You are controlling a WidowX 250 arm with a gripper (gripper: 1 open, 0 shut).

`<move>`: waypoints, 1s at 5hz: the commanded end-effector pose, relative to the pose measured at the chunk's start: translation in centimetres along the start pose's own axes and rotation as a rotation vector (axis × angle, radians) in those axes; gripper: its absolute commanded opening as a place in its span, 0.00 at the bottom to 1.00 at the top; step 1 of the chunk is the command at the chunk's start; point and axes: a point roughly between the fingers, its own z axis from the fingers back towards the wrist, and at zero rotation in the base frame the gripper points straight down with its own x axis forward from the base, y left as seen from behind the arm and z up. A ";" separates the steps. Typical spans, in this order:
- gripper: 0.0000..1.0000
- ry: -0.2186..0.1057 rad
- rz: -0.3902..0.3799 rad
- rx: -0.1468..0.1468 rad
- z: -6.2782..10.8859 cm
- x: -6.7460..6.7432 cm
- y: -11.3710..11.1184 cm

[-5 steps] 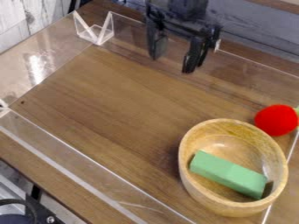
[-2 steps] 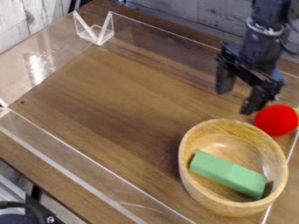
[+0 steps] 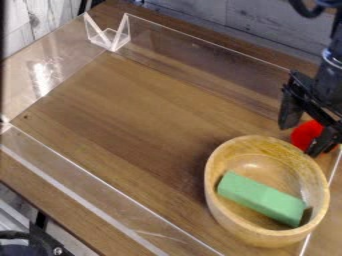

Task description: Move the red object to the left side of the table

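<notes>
Gripper (image 3: 311,125): at the right edge of the table (image 3: 134,120), pointing down, jaws spread wide, holding nothing.
Red object (image 3: 307,131): on the table just beyond the bowl's far rim, between the two jaws, partly hidden by them; contact cannot be told.
Bowl (image 3: 230,157): front right, with a green block (image 3: 262,198) lying inside.

red object (image 3: 309,130) (bright), green block (image 3: 262,198), brown table (image 3: 147,110)

Lab-style robot test bench: wood-grain table (image 3: 134,110) fenced by low clear plastic walls (image 3: 80,195); pale plank wall (image 3: 27,25) behind its far-left corner.
</notes>
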 end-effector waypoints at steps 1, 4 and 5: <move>0.00 -0.079 -0.024 0.038 1.1 1.7 -0.2; 1.00 -0.233 -0.129 0.099 2.6 0.2 0.5; 1.00 -0.250 -0.216 0.117 3.5 0.8 0.2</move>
